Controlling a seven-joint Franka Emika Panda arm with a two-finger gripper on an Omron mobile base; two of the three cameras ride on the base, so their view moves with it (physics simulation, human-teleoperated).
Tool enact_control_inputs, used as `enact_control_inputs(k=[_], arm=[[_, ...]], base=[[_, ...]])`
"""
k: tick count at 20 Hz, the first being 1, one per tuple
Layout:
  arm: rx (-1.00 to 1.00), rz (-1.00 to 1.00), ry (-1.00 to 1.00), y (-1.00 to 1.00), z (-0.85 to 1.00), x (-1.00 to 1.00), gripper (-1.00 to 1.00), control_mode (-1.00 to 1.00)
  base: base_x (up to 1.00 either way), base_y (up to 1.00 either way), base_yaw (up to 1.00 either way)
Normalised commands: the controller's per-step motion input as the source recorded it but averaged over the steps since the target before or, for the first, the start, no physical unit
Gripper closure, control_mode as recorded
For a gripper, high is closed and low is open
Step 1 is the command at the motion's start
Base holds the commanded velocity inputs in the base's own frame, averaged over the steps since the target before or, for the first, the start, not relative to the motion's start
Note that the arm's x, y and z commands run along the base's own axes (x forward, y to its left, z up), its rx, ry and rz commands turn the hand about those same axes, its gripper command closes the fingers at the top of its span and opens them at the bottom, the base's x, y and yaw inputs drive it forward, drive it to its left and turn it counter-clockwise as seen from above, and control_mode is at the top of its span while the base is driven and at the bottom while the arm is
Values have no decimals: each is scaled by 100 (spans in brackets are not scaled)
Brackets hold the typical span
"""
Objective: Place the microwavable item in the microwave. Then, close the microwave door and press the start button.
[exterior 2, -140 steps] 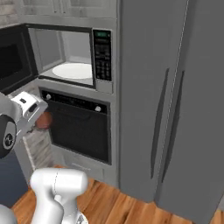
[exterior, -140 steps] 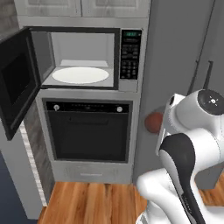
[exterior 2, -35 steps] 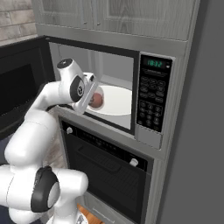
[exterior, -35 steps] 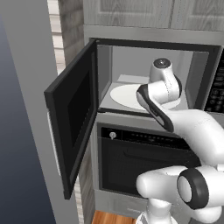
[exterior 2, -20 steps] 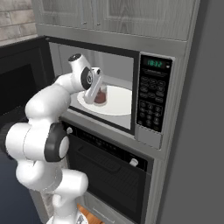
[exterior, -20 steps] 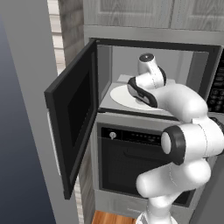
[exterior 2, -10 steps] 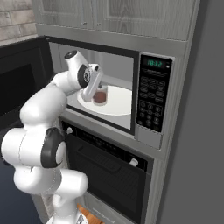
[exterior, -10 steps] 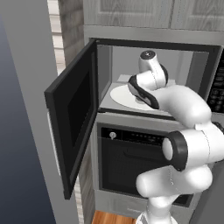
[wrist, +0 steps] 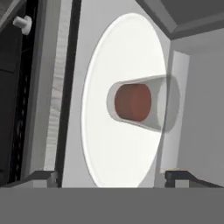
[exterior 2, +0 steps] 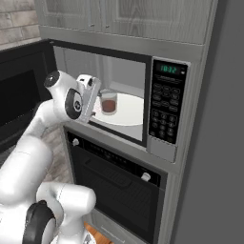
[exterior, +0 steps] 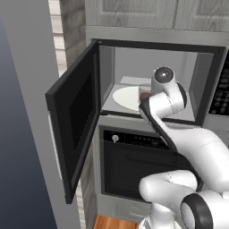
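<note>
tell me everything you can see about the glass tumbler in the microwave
The glass tumbler is short and clear, its lower half reddish-brown. It stands upright on the round white turntable plate inside the microwave, whose door hangs open. In the hand view it sits centred on the plate, ahead of the gripper, whose open fingertips stand wide to either side without touching it. Nothing but the plate touches it.

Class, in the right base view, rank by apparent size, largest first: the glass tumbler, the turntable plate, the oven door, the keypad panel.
1. oven door
2. keypad panel
3. turntable plate; the plate is partly hidden
4. glass tumbler
</note>
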Motion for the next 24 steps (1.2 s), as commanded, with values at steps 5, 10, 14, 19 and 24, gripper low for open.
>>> enact_control_inputs(k=[5, 10, 14, 19, 24], arm=[[-6, 0, -9, 20, 0, -57, -100, -100], [-3, 0, -10, 13, 8, -58, -100, -100], [-15, 1, -29, 39, 49, -100, -100, -100], [-21, 5, -20, 50, 20, -100, -100, -100], [-23, 4, -18, 42, 0, -100, -100, -100]], base=[[0, 0, 0], [0, 0, 0], [0, 0, 0], [0, 0, 0], [0, 0, 0]])
